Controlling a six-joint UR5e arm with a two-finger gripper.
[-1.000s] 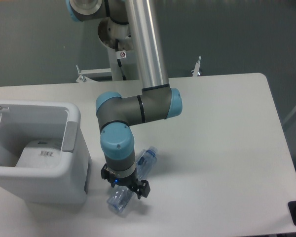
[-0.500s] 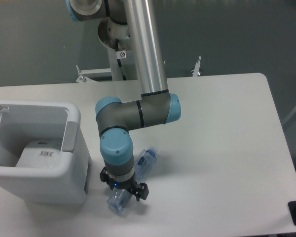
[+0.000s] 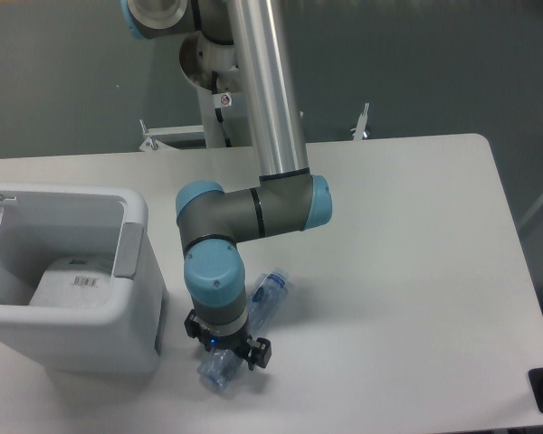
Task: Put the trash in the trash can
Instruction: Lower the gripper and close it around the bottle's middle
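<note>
your gripper (image 3: pixel 227 349) sits right over the bottle (image 3: pixel 253 318) near the table's (image 3: pixel 407 253) front edge; can't tell whether it's closed on it. the pouch (image 3: pixel 72 282) lies inside the trash can (image 3: pixel 72 334) at the table's left edge.

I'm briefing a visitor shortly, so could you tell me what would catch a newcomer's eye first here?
Probably the grey and blue arm, its gripper right over the clear bluish bottle lying near the table's front edge. Next, the white trash can at the left, with a barcoded pouch lying inside.
</note>
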